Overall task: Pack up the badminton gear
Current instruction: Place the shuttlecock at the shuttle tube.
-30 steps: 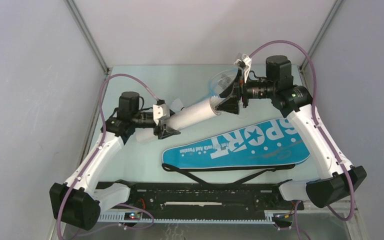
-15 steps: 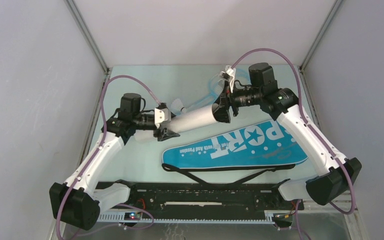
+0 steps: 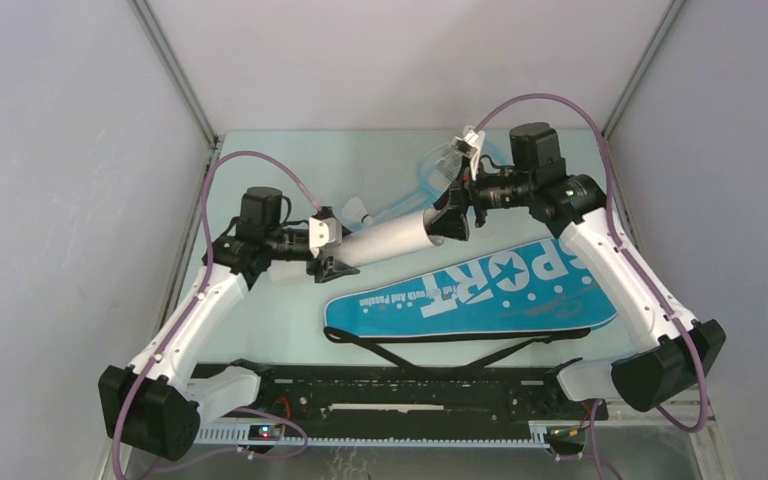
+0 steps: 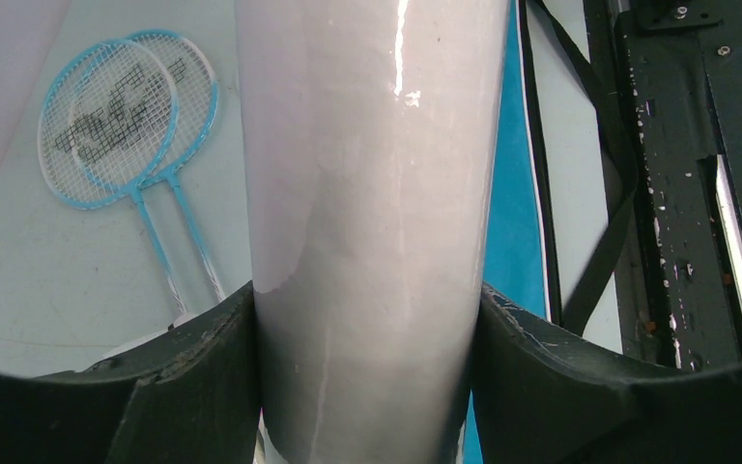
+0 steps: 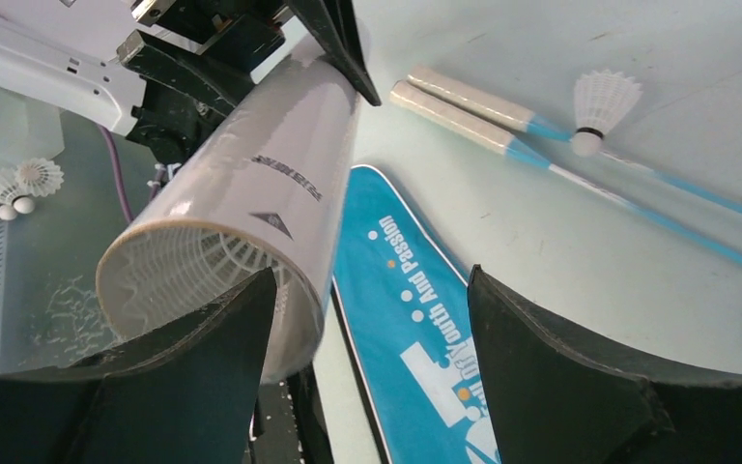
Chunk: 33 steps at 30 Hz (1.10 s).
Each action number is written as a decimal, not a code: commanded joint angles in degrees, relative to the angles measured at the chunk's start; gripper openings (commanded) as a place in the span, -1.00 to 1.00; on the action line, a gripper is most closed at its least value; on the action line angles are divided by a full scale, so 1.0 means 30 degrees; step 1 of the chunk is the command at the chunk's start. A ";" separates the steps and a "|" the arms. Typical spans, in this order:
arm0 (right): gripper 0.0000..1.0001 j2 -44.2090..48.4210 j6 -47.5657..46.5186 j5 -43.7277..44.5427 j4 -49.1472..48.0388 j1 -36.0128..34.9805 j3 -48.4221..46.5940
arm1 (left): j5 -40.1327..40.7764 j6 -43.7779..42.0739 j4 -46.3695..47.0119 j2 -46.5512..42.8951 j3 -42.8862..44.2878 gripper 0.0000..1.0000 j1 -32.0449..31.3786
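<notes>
At tube (image 3: 385, 237) mouth | right pincer (image 5: 372, 275) wide (arm bent inward) | left pincer (image 3: 331, 247) clamps tube

White tube (image 3: 385, 238), blue bag (image 3: 480, 298)

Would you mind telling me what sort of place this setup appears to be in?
Probably a lab test cell, not a sports hall: plain grey walls box in a table, two robot arms are bolted to a black rail at its near edge, and purple cables trail from them.
</notes>
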State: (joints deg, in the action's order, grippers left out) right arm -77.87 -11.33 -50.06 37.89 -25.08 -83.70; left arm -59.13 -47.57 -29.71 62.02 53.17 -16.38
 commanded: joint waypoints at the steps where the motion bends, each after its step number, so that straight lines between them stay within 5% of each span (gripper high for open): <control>1: 0.63 0.1206 -0.0813 -0.0693 0.0329 0.0539 -0.0924 | -0.0434 -0.0285 0.0647 -0.0437 0.0023 -0.64 -0.0047; 17: 0.52 0.0243 -0.0487 0.3165 -0.0168 -0.1744 0.0080 | -0.0205 -0.0506 0.0472 -0.0630 0.0247 -0.64 -0.0047; 27: 0.51 0.0066 -0.0427 0.3127 -0.0123 -0.2027 -0.0230 | 0.0040 -0.0668 0.0384 -0.0896 0.0001 -0.65 -0.0047; 33: 0.61 0.1104 -0.0693 0.0515 0.0505 -0.0282 -0.1130 | 0.0245 -0.0554 0.0496 -0.0894 -0.0092 -0.64 -0.0047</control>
State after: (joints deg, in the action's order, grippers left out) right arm -78.28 -12.56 -43.24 38.22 -29.08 -83.81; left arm -57.76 -48.66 -30.59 61.06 53.17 -16.38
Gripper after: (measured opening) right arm 0.788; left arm 0.699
